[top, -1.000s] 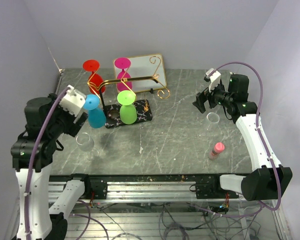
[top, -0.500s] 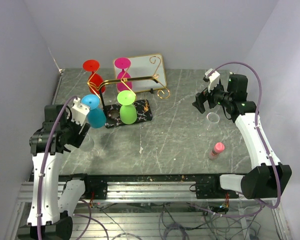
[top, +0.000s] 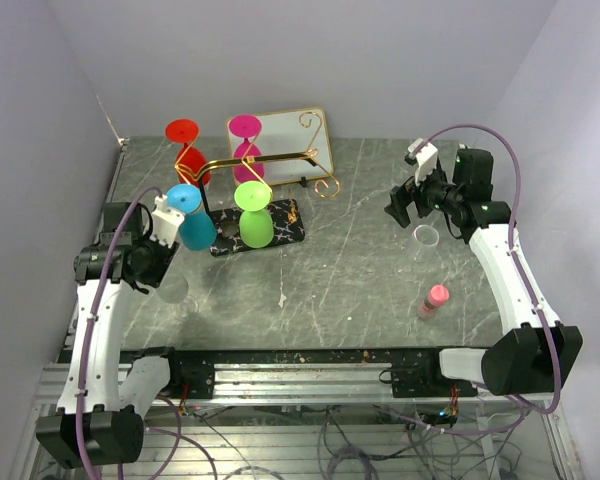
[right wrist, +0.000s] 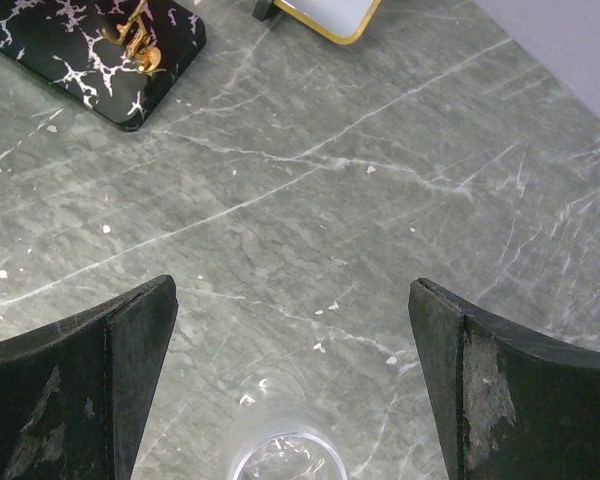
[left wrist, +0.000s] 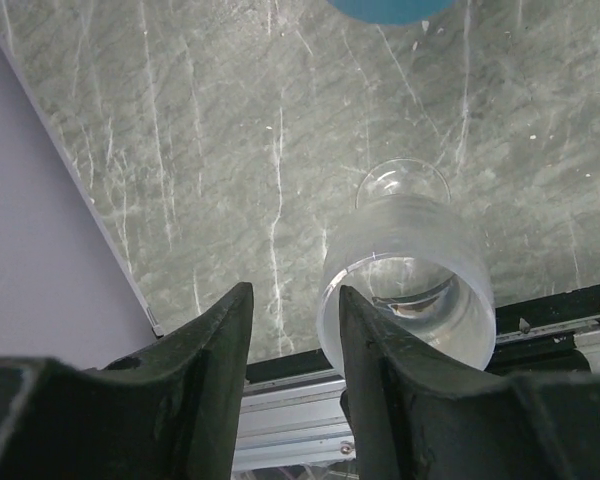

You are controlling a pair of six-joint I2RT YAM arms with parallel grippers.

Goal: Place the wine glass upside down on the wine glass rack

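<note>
Watching the left side, my worry is the lineup. The left claw hangs over the clear wine glass, but only the glass's left wall is within its gap, and the right finger is within the glass's mouth, clear of the wall. If the claw drops from here, I judge that finger would go down inside the glass's mouth, but it could still skid the glass toward the near edge of the bench, which is close. The glass is smooth, so a shallow pinch could let it slip too. Another hazard hangs just beyond the wrist: the blue glass, foot up on the wine glass rack. A careless lift could knock it off its wire.

The left claw is about half spread, with bench and the glass's left wall showing between its fingers. It pinches nothing, and I cannot tell whether the right finger touches the glass. The clear wine glass stands near left on the bench, mouth up as far as I can see, apart from the rack. The right claw is spread wide and empty above another clear glass on the right.
</note>
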